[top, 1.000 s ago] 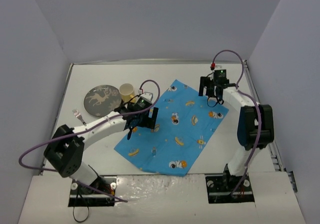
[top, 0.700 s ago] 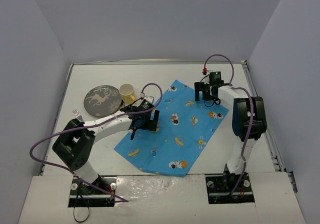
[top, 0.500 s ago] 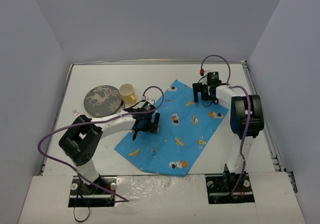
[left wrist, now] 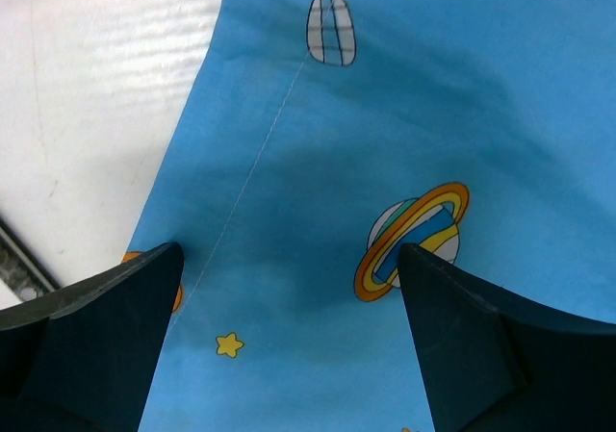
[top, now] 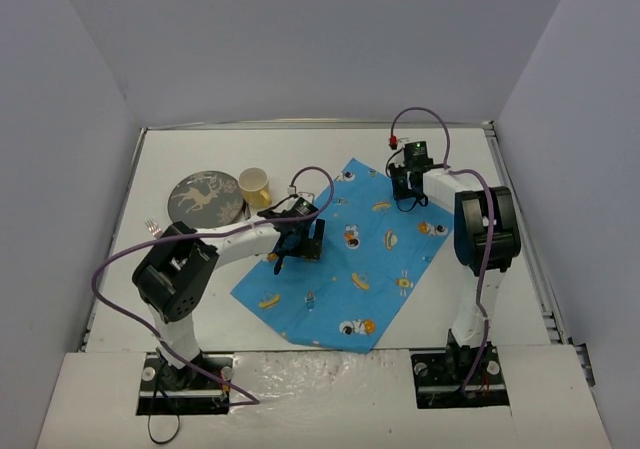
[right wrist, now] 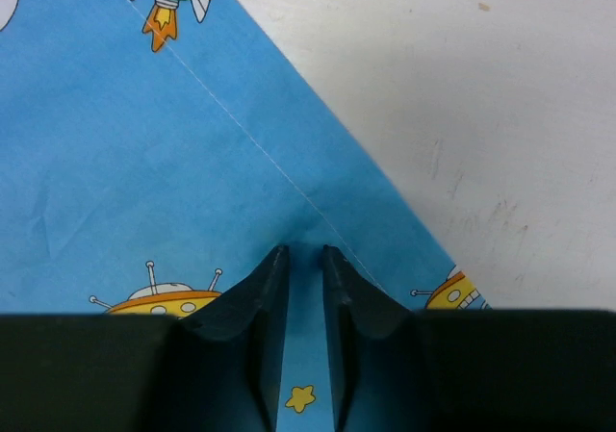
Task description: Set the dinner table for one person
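A blue cartoon-printed cloth (top: 350,259) lies as a slanted rectangle on the white dinner table (top: 200,149). My left gripper (top: 298,247) hovers open over the cloth's left part. In the left wrist view its fingers (left wrist: 115,336) stand wide apart above the cloth (left wrist: 385,114), with nothing between them. My right gripper (top: 405,191) is down at the cloth's far edge. In the right wrist view it (right wrist: 305,251) is shut, its tips pinching a small pucker of cloth (right wrist: 144,143) just inside the hem.
A round grey plate (top: 205,199) with a deer pattern lies at the left. A yellow cup (top: 254,184) stands beside it, close to my left arm. A fork (top: 152,226) lies near the table's left rim. Grey walls enclose the table.
My right gripper slid left along the cloth's far edge and closed on it. My left gripper shifted right, further over the cloth, and stayed open.
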Action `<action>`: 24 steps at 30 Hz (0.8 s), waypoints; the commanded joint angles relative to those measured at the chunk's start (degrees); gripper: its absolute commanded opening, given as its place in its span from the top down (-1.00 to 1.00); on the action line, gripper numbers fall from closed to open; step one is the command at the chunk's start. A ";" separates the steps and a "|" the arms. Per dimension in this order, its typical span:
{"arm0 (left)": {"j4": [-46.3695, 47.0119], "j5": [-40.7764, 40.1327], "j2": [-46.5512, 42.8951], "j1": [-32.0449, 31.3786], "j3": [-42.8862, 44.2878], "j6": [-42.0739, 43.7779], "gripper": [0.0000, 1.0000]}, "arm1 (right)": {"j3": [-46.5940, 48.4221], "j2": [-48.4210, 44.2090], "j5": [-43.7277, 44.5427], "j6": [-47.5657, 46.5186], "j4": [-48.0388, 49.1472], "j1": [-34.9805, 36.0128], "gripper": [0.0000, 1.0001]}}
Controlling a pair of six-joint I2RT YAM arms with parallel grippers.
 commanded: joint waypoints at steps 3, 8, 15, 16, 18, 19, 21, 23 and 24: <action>1.22 4.69 7.33 -0.19 6.04 -2.25 -0.79 | 3.29 5.07 4.82 -2.03 -4.94 -1.51 1.00; 0.63 6.99 13.03 0.10 12.39 -2.90 -0.78 | 7.87 8.44 6.09 -3.63 -5.64 -3.23 1.00; -1.03 10.06 20.82 1.59 22.00 -5.36 -0.75 | 18.28 15.63 6.20 -5.46 -8.73 -5.51 1.00; -1.23 10.31 21.82 2.01 23.13 -5.90 -0.75 | 19.89 16.58 6.30 -5.51 -9.05 -5.68 1.00; -1.42 11.01 23.54 2.89 24.95 -6.87 -0.74 | 22.78 18.21 6.16 -5.28 -9.34 -6.19 1.00; -1.42 11.52 24.30 3.32 25.70 -7.35 -0.73 | 24.16 18.97 5.96 -5.09 -9.42 -6.50 1.00; -1.68 11.87 25.89 3.46 28.98 -7.38 -0.73 | 27.89 20.60 5.67 -4.68 -9.80 -7.24 1.00; -2.56 11.55 26.74 3.72 31.32 -6.43 -0.73 | 29.93 20.77 5.49 -4.07 -10.13 -7.49 1.00; -2.61 11.55 26.97 3.85 32.70 -5.98 -0.73 | 30.96 20.24 5.36 -3.80 -10.18 -7.49 1.00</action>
